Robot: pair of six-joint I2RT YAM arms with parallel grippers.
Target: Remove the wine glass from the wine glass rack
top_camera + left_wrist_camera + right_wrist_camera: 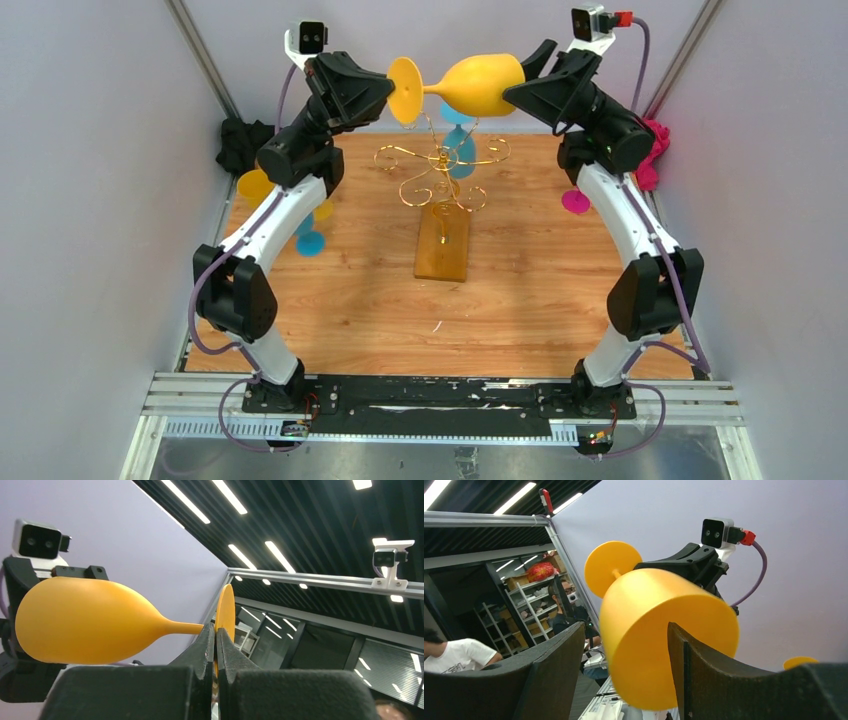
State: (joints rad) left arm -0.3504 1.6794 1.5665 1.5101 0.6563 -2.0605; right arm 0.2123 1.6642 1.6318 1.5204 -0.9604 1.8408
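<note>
A yellow wine glass [480, 85] hangs on its side, high above the wine glass rack [437, 165], a gold wire stand on a wooden base [443, 245]. My left gripper [392, 90] is shut on the glass's foot disc; in the left wrist view the fingers [205, 645] pinch the disc edge [226, 607], with the bowl [75, 620] to the left. My right gripper [525, 75] is open, its fingers on either side of the bowl's rim. In the right wrist view only one wall of the bowl [639, 610] sits between the spread fingers [564, 650]. A blue glass [460, 150] hangs on the rack.
A yellow glass [255, 185] and a blue glass [310, 240] lie by the left arm. A pink glass [575, 200] and a pink object [655, 140] are at the right wall. A black cloth [240, 145] is at the back left.
</note>
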